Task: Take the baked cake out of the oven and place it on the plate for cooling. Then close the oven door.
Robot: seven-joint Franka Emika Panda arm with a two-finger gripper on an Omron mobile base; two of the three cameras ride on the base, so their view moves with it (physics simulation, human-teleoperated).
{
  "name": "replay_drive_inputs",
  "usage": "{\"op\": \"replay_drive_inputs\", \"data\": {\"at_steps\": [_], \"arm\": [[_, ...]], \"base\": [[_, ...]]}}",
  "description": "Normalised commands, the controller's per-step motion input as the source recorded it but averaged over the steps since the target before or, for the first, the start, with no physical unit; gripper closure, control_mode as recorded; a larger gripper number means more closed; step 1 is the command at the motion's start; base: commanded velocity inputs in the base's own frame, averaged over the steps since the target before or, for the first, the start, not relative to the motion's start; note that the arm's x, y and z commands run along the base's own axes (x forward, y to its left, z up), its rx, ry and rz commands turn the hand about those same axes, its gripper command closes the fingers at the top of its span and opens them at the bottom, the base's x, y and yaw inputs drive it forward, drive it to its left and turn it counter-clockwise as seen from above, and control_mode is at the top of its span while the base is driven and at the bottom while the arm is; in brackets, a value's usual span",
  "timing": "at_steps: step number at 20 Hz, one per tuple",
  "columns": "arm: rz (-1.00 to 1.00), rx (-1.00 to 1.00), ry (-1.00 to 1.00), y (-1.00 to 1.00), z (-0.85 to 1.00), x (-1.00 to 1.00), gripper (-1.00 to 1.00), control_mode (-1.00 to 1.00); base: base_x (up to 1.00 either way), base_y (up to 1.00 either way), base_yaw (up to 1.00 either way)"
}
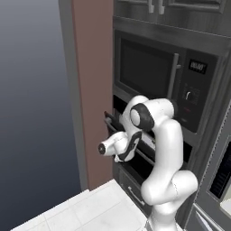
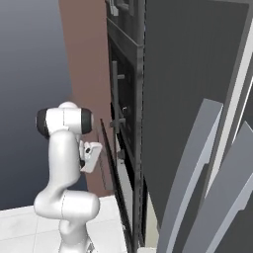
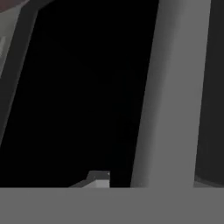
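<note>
Oven door (image 2: 106, 165) stands ajar below the microwave (image 1: 144, 67). Its bar handle (image 3: 170, 87) lies close ahead of the gripper (image 2: 95, 152), long axis level along the door's top. Cannot tell whether the jaws are apart or together.

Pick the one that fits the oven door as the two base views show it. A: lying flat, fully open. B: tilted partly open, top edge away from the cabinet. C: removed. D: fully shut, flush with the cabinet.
B: in the right base view the oven door leans out from the oven, with a gap at its top edge.
</note>
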Motion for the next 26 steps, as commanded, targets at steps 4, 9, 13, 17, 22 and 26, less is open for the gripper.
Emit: {"op": "replay_drive_inputs", "data": {"at_steps": [4,9,13,17,22,26], "arm": [[0.11,0.0,0.12,1.0,-0.62,-0.53,1.0,-1.0],[0.11,0.0,0.12,0.99,-0.67,-0.53,1.0,-1.0],[0.11,0.0,0.13,0.92,-0.7,-0.49,1.0,-1.0],[0.1,0.0,0.15,0.85,-0.78,-0.4,1.0,-1.0],[0.08,0.0,0.18,0.68,-0.87,-0.28,1.0,-1.0],[0.04,0.0,0.08,0.4,-0.51,-0.38,-1.0,-1.0]], "base": [[0.0,0.0,0.0],[0.0,0.0,0.0],[0.0,0.0,0.0],[0.0,0.0,0.0],[0.0,0.0,0.0],[0.0,0.0,0.0]]}}
